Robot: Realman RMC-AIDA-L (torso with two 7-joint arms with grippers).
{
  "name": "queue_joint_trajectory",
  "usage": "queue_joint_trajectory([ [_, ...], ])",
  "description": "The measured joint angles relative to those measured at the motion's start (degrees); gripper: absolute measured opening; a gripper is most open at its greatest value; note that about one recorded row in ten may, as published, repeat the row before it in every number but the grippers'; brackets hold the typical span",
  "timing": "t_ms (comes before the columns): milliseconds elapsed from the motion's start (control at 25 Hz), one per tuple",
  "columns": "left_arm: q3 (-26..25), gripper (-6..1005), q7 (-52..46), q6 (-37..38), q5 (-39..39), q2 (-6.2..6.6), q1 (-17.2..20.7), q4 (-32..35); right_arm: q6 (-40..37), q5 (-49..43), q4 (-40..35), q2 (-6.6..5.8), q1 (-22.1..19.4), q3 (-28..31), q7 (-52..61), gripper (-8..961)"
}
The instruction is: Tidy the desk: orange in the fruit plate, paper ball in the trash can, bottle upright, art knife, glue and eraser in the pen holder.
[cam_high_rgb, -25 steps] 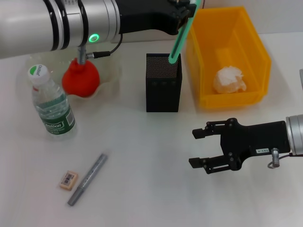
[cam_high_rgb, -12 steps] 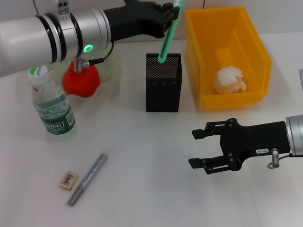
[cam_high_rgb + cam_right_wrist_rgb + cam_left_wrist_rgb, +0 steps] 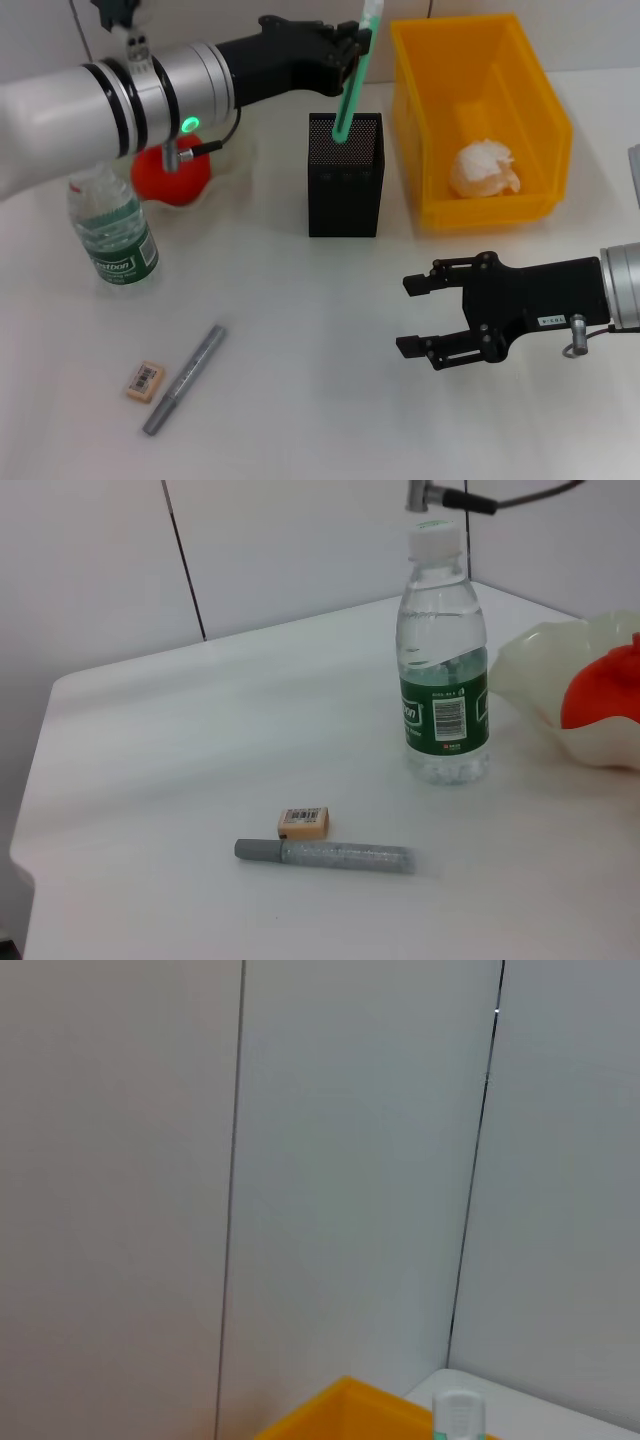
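My left gripper [image 3: 362,36] is shut on a slim green art knife [image 3: 352,85], held tilted with its lower end over the black mesh pen holder [image 3: 345,190]. The knife's tip [image 3: 458,1419] shows in the left wrist view. A grey glue stick [image 3: 185,378] [image 3: 325,855] and a small eraser [image 3: 145,380] [image 3: 303,823] lie on the table at the front left. The bottle [image 3: 110,230] [image 3: 443,670] stands upright. The orange [image 3: 170,172] [image 3: 605,690] sits in the fruit plate [image 3: 235,160], partly hidden by my left arm. The paper ball [image 3: 485,168] lies in the yellow trash can [image 3: 480,120]. My right gripper [image 3: 420,315] hovers open at the front right.
The fruit plate's pale rim [image 3: 545,680] stands just beside the bottle. The yellow bin stands close to the right of the pen holder. A wall runs behind the table, and the table's edge [image 3: 30,810] shows beyond the eraser in the right wrist view.
My left arm has shifted left and down, carrying the art knife from over the holder's right edge to its opening. The right arm has barely moved.
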Motion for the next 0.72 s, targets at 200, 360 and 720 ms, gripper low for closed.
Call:
queue_joint_trajectory([
  [200, 1.76, 113, 2.92, -1.23, -3.49, -0.02, -0.04, -1.34, 0.01, 0.0, 0.0, 0.0, 0.0, -0.14, 0.01, 766],
  [360, 2.89, 113, 8.21, -1.68, -10.11, -0.05, -0.64, -5.28, 0.01, 0.0, 0.0, 0.0, 0.0, -0.19, 0.0, 766],
  [720, 3.41, 114, 12.82, -2.1, -14.79, -0.05, -1.14, -9.13, -0.07, 0.06, 0.0, 0.0, 0.0, -0.1, -0.01, 766],
])
